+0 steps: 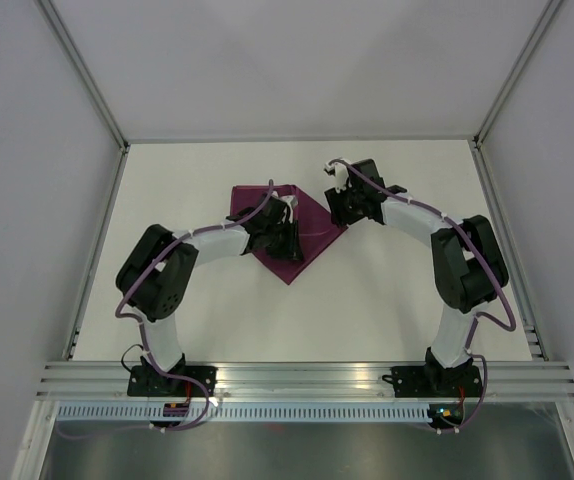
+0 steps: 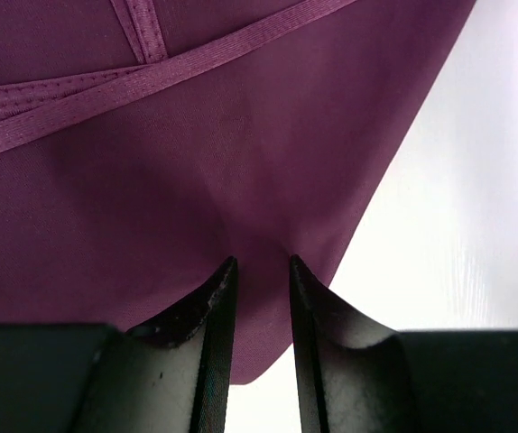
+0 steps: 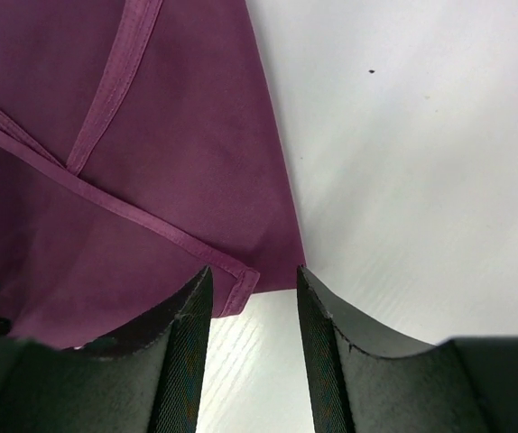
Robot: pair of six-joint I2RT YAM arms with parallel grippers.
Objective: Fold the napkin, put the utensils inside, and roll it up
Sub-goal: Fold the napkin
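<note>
The magenta napkin [image 1: 312, 243] lies folded into a pointed shape on the white table, hemmed edges crossing on its top layer [image 2: 241, 135]. My left gripper [image 1: 283, 238] is over its middle. In the left wrist view, that gripper [image 2: 262, 262] has its jaws a narrow gap apart, tips down at the cloth near its lower edge, with soft creases running toward them. My right gripper [image 1: 344, 208] is at the napkin's right corner. In the right wrist view, this gripper [image 3: 254, 271] is open, and the hemmed corner [image 3: 239, 281] lies flat just inside the left fingertip. There are no utensils on the table.
White table [image 1: 387, 290] surrounds the cloth, with bare surface right of the napkin [image 3: 403, 162]. Grey walls close the back and sides. An aluminium rail [image 1: 307, 375] carrying both arm bases runs along the near edge.
</note>
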